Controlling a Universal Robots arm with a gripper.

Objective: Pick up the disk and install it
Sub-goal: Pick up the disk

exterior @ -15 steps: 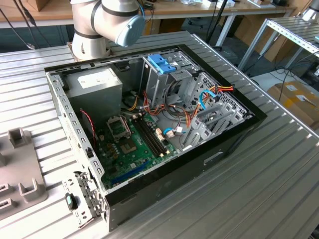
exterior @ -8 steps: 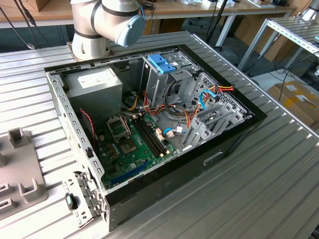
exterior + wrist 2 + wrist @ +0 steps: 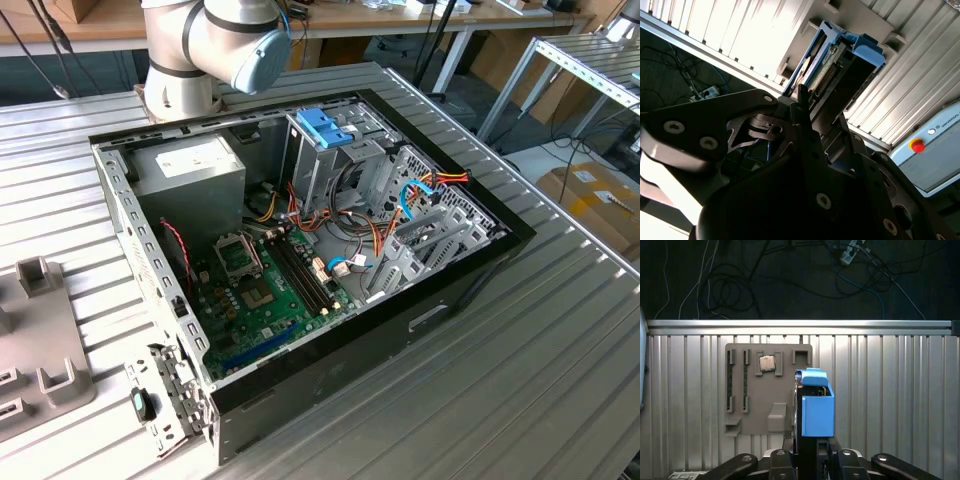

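Note:
The disk [image 3: 817, 407] sits edge-on in its light-blue carrier rail, right in front of my gripper [image 3: 807, 452], whose black fingers [image 3: 790, 457] close on its near end. It reaches out over one side of a grey holder tray [image 3: 755, 390] on the ribbed metal table. In the second wrist view the disk [image 3: 840, 60] shows its connector edge and blue rail, with my gripper [image 3: 810, 107] shut on the end nearest the camera. In the exterior view the open computer case [image 3: 470, 270] lies on the table, with the arm's base [image 3: 200, 50] behind it.
Inside the case are a metal drive cage with a blue latch [image 3: 325, 127], a grey power supply box [image 3: 190, 165], a motherboard [image 3: 265, 295] and loose cables [image 3: 400, 215]. The tray holds a processor chip [image 3: 767, 363]. Cables lie on the floor beyond the table edge [image 3: 800, 325].

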